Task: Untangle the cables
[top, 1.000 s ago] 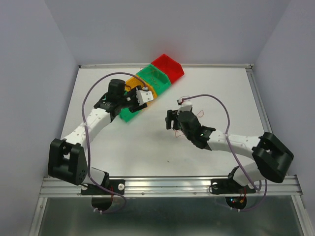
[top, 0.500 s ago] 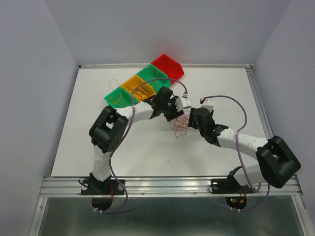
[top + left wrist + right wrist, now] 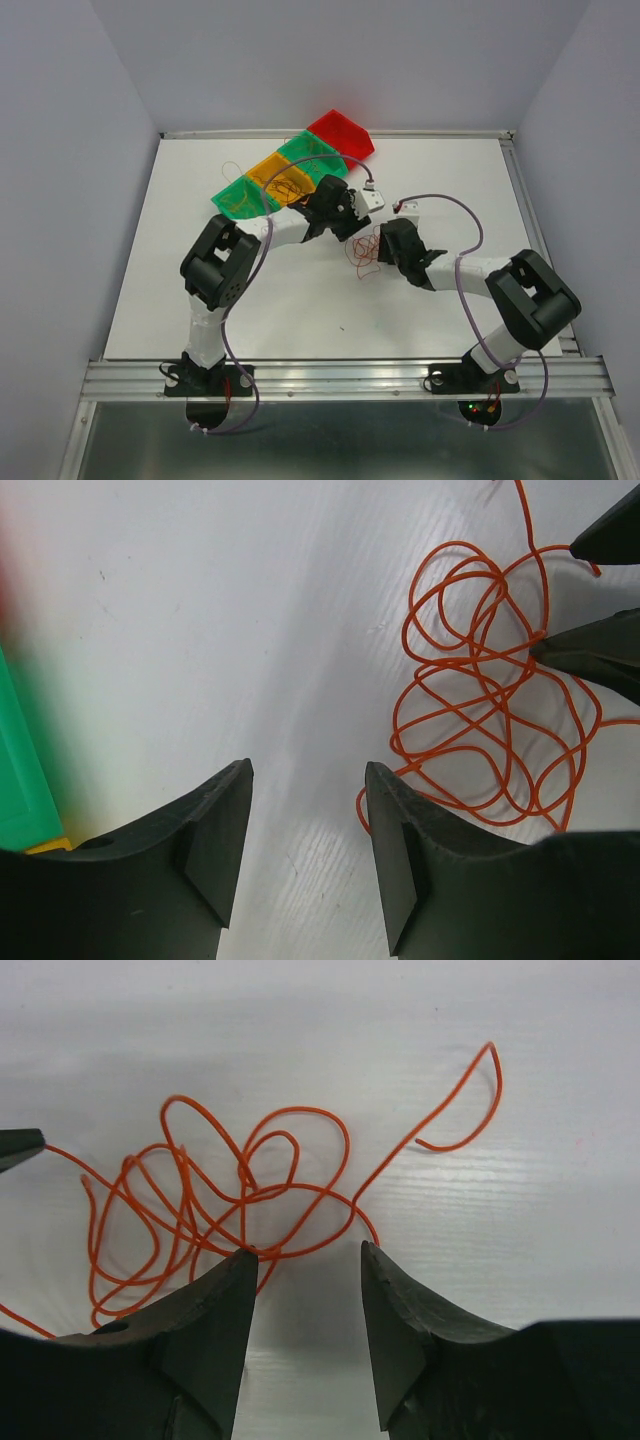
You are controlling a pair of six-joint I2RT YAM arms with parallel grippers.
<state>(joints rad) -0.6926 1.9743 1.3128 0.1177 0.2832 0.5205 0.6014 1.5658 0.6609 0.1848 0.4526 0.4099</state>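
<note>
White matte tabletop, grey walls, from above: two arms bent over one small tangle of hair-thin orange cables at mid-table, left gripper and right gripper on either side. Behind, four glossy tray sections: two green, one orange, one red.

From left wrist: black jaws spread wide, pinching nothing; curly loops just right, two opposing fingertips at their edge.

From right wrist: jaws apart too, empty; one hooked loose end, seen only here.
</note>
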